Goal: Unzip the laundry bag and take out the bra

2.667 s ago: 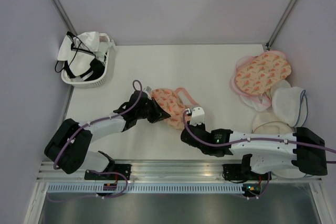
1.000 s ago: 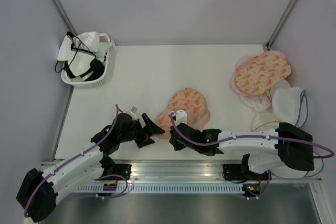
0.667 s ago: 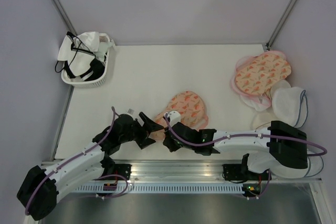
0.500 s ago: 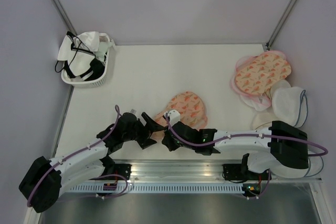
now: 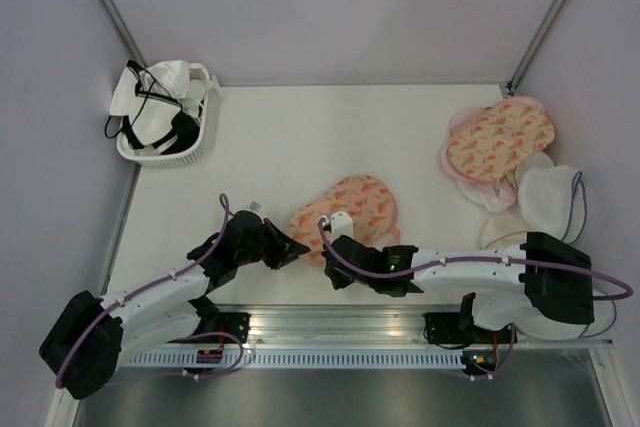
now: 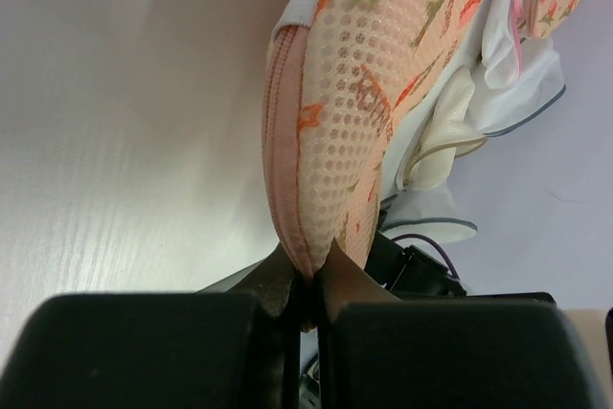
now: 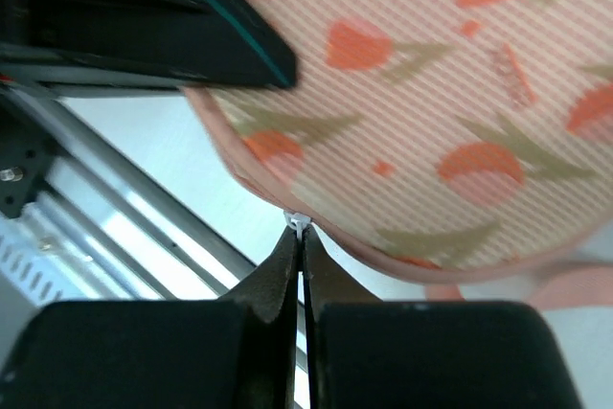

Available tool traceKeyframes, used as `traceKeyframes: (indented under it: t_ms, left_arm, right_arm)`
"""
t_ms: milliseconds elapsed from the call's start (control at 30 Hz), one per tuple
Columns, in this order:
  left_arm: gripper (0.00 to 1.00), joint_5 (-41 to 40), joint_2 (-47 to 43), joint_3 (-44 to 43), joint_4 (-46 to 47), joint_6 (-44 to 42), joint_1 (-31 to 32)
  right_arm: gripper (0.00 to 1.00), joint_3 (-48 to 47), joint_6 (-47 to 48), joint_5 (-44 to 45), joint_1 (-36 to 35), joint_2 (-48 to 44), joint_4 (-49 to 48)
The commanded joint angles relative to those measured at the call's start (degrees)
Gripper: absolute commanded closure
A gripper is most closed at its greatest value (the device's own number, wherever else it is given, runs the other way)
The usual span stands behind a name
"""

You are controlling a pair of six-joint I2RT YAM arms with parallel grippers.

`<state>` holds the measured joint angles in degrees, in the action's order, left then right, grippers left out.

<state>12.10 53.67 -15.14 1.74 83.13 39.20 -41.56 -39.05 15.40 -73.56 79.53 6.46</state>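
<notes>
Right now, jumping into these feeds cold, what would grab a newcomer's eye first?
Both grippers meet on the peach printed laundry bag near the front edge of the table: the left gripper pinches its rim, and the right gripper is shut on a small white tab at the pink trim. Far right lies a matching printed pouch beside white pouches; far left, a basket of black-and-white garments.
</notes>
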Motion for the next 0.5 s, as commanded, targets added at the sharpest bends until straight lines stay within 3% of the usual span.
traceKeyframes:
  t_ms: [0, 200, 467]
  left_arm:
    - [0.98, -1.03, 0.12, -4.72, -0.94, -8.15, -2.1]
    - [0.98, 5.47, 2.04, -7.89, -5.61, -20.54, -7.11]
    - [0.98, 18.74, 14.07, -20.69, -12.78, -38.99, -11.6]
  right_arm:
    - [0.99, -1.59, -2.95, 8.14, 0.08, -2.62, 13.01]
    - [1.0, -0.63, -10.07, 17.12, 2.54, -3.15, 26.75]
    - [1.0, -0.19, -11.5, 24.23, 13.6, -4.29, 30.19]
